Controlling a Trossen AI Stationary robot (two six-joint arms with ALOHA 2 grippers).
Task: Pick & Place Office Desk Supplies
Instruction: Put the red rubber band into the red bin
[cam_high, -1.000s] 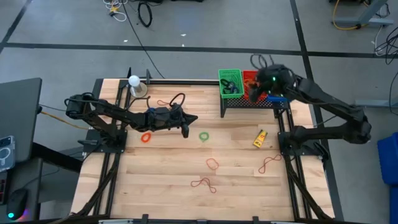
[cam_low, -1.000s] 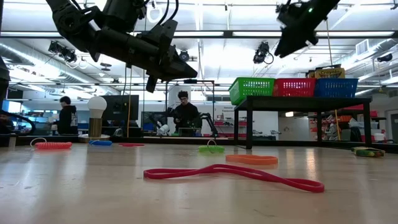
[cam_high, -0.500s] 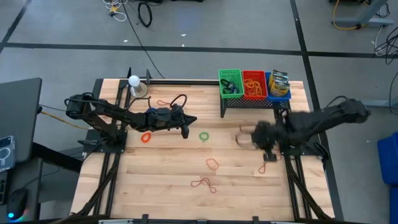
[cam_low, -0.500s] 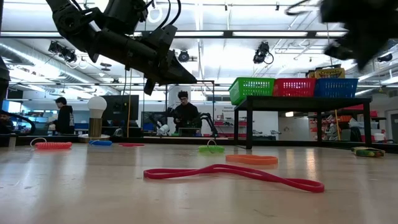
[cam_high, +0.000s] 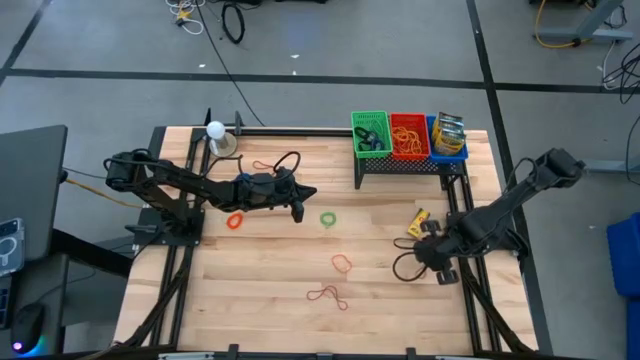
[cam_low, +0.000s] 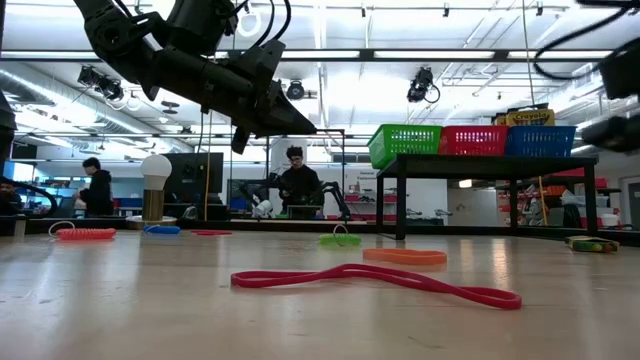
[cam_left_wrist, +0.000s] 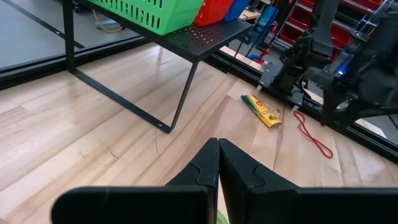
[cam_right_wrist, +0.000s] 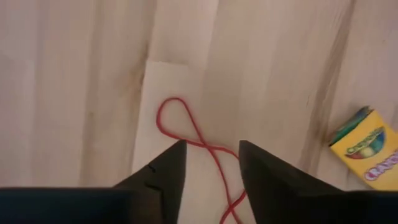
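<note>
Hovering low over table's right side, right gripper (cam_right_wrist: 211, 165) has fingers spread above red rubber band (cam_right_wrist: 186, 127), crayon box (cam_right_wrist: 368, 146) nearby. Left gripper (cam_left_wrist: 217, 162) pressed together, mid-table.

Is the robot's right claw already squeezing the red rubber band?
No, the right gripper is open, and the red rubber band lies flat on the table between its fingers.

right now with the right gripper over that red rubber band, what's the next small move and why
Probably lower the right gripper straight down onto the red rubber band. Its fingers stand open with the band's strand running between them on the wood, and the yellow crayon box lies off to the side, clear of them. The left gripper waits shut above the table, mid-left.
</note>
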